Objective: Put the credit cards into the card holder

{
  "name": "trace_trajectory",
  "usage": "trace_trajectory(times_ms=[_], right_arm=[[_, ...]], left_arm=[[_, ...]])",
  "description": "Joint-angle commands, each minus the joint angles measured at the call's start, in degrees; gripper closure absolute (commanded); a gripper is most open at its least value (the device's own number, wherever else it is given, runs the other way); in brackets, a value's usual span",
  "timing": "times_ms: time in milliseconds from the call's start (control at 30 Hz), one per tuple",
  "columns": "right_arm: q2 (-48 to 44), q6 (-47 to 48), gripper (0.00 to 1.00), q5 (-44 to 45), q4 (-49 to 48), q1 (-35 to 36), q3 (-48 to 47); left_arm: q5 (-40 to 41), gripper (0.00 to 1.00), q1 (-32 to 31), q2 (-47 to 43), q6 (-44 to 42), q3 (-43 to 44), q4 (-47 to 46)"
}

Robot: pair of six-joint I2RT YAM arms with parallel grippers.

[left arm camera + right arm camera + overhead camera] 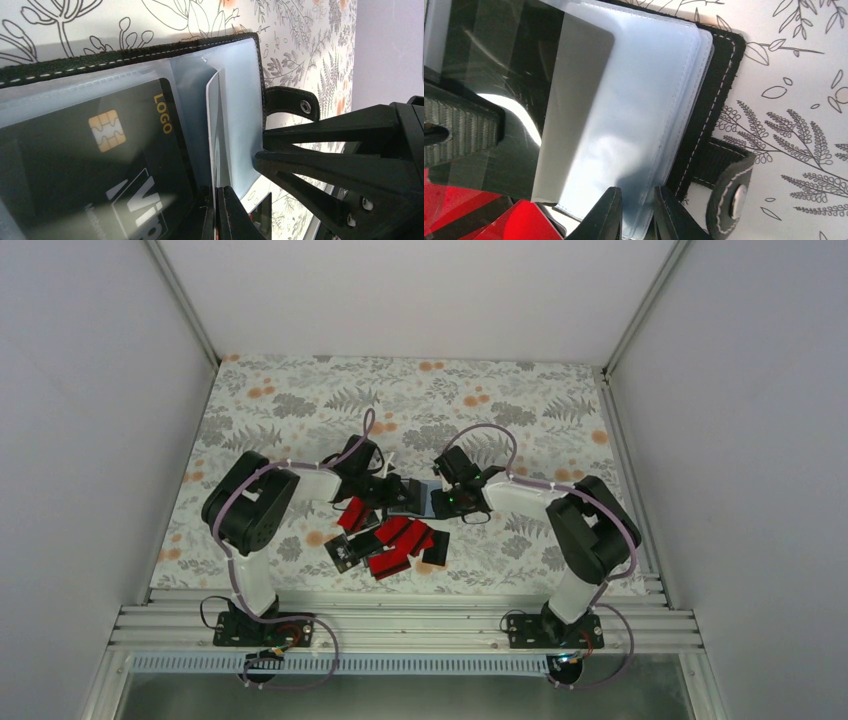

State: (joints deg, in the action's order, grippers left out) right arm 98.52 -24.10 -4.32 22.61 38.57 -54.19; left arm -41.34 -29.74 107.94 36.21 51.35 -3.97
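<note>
Near the bases the credit cards (pixel 390 546) lie heaped, and just beyond them the open card holder (pixel 418 498) sits between the left gripper (pixel 218 202), clamped on an inner leaf, and the right gripper (pixel 637 210), closing on its clear sleeves.

From high above and behind the robot, looks steeply down on the whole floral table (pixel 300 410) from far off, with the left arm (pixel 250 505) on the left and the right arm (pixel 590 525) on the right.

From the left wrist, peers past the left gripper (pixel 216 215) at the bottom edge, low across the open card holder (pixel 125 55), very near, with the right gripper (pixel 260 147) reaching in from the right.

From the right wrist, looks more steeply down on the same holder from the opposite side, equally near, own fingers at the bottom edge.

Shares between both wrist views the clear sleeves (pixel 235 115) and the snap strap (pixel 292 102); shows the holder only small, at mid-table, from above.
</note>
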Motion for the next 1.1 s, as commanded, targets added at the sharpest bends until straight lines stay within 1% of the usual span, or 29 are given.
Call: trace_trajectory(times_ms=[0, 133, 267, 400, 600, 833, 1067], right_arm=[[-1.01, -0.24, 0.83, 4.36, -1.23, -0.22, 3.83], [-1.06, -0.34, 0.87, 2.98, -2.78, -0.21, 6.57], [0.05, -0.51, 0.89, 1.26, -4.13, -0.2, 7.67], [0.78, -0.22, 0.9, 0.37, -4.59, -0.22, 7.46], [1.32, 0.01, 0.91, -0.29, -4.7, -0.25, 7.18], [1.3, -0.07, 0.92, -1.31, -5.19, -0.24, 8.32], [1.29, -0.08, 0.92, -1.07, -5.28, -0.25, 8.16]], left_arm=[[2.42, 0.98, -0.27, -1.34, 0.09, -0.07, 2.16], [1.96, 0.98, 0.12, -2.13, 3.12, -1.51, -1.11], [3.15, 0.98, 0.29, -2.22, 3.44, -1.72, -1.22], [3.36, 0.97, 0.57, -2.29, 3.81, -3.07, -2.27], [2.08, 0.98, 0.79, -1.46, 6.44, -4.66, -7.22], [-2.12, 0.98, 0.69, 1.39, 9.72, -4.64, -12.7], [-2.87, 0.98, -0.22, 3.12, 10.04, -3.92, -12.83]])
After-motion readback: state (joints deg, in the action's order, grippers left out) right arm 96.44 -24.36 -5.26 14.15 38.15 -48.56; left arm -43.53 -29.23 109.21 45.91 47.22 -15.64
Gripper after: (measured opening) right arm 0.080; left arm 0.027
